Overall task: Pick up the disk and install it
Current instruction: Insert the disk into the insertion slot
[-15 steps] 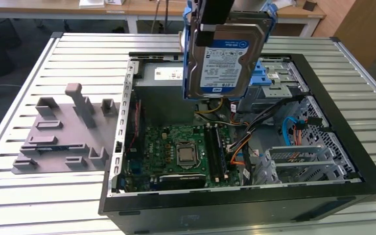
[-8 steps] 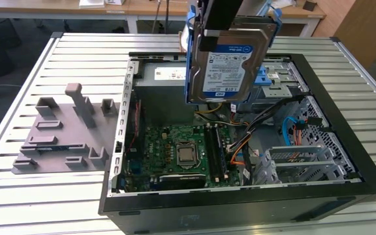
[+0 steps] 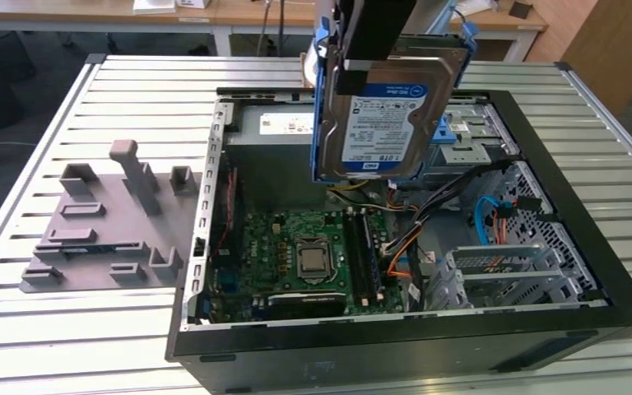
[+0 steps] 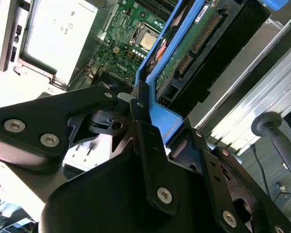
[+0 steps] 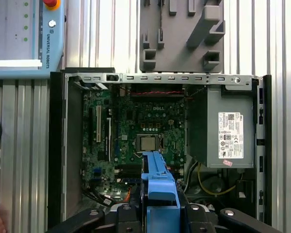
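Note:
The disk point(image 3: 388, 115), a silver hard drive with a white-and-blue label and a blue bracket, hangs upright above the back of the open computer case point(image 3: 579, 247). My gripper point(image 3: 362, 58) is shut on its upper edge, coming down from above. In the second wrist view the fingers point(image 4: 138, 104) clamp the blue bracket point(image 4: 165, 119), and the disk's green circuit-board side point(image 4: 194, 43) runs away from them. In the first wrist view the bracket point(image 5: 159, 179) sticks out between the fingers over the motherboard point(image 5: 140, 131).
The grey plastic stand point(image 3: 102, 222) with upright posts sits on the slatted table at the exterior view's left of the case. Inside the case are the motherboard point(image 3: 305, 255), a grey power supply box point(image 5: 230, 131), cables and metal bays point(image 3: 480, 136). A control pendant point(image 5: 24, 34) lies beside the case.

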`<action>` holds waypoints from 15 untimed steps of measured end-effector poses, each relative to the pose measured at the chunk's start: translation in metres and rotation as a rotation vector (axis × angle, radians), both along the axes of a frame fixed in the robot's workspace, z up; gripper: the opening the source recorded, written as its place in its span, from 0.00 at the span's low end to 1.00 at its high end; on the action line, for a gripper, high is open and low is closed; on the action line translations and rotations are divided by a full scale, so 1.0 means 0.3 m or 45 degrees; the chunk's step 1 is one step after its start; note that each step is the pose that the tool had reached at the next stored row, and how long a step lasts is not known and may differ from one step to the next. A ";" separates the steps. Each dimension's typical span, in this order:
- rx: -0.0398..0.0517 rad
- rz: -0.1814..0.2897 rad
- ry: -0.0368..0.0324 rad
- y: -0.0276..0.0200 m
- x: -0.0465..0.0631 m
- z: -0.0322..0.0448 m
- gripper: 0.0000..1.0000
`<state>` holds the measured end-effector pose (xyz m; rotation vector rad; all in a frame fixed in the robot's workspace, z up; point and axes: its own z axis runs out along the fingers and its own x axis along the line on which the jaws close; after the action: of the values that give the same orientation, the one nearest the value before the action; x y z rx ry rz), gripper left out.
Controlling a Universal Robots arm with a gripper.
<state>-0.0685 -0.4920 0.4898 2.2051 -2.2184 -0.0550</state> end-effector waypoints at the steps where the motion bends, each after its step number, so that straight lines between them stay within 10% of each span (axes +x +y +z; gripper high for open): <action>1: 0.000 0.000 0.0000 -0.004 0.000 0.000 0.36; 15: -0.001 0.000 0.0001 -0.072 0.015 -0.003 0.36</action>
<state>-0.0639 -0.5137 0.4888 2.2045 -2.2179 -0.0540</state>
